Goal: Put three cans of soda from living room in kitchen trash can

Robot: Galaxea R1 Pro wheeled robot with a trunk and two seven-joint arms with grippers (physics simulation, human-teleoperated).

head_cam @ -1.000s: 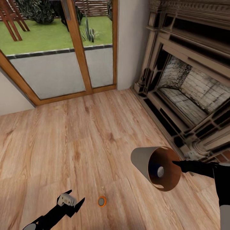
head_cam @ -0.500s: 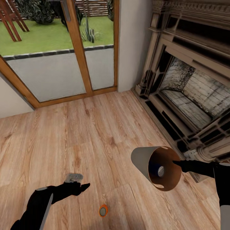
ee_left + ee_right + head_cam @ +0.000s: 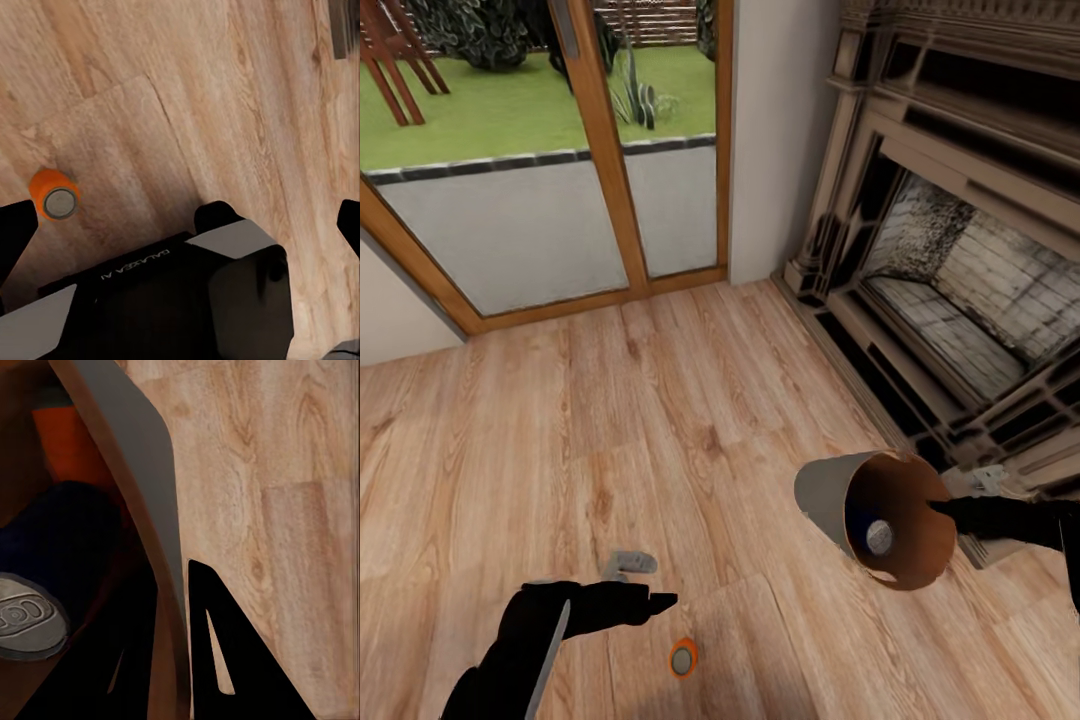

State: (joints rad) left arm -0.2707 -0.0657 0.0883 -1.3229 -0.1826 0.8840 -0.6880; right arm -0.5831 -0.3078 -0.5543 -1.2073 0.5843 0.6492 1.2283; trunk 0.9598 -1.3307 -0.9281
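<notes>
Gripping the trash can (image 3: 830, 495) by its rim, with the right gripper (image 3: 943, 508) pinching the wall between its two fingers, one inside against the orange-brown lining and one outside on the pale grey. Carried tilted, mouth turned toward the robot, likely so that a can may be dropped in from the other hand; a blue soda can (image 3: 872, 536) already lying inside, silver top showing, an orange shape beside it in the right wrist view (image 3: 67, 442), possibly a second can, not sure. Reaching down with the left gripper (image 3: 658, 602) toward the orange soda can (image 3: 682, 659), standing upright on the wood floor (image 3: 660, 420) just beside and below the fingertips, not yet touched. Jaws spread wide in the left wrist view, holding nothing, the orange can (image 3: 54, 196) near one finger rather than between them. Fireplace (image 3: 960, 260) at the right, glass doors (image 3: 540, 150) ahead. Needing, by the look of it, a small shift to centre the can before closing.
</notes>
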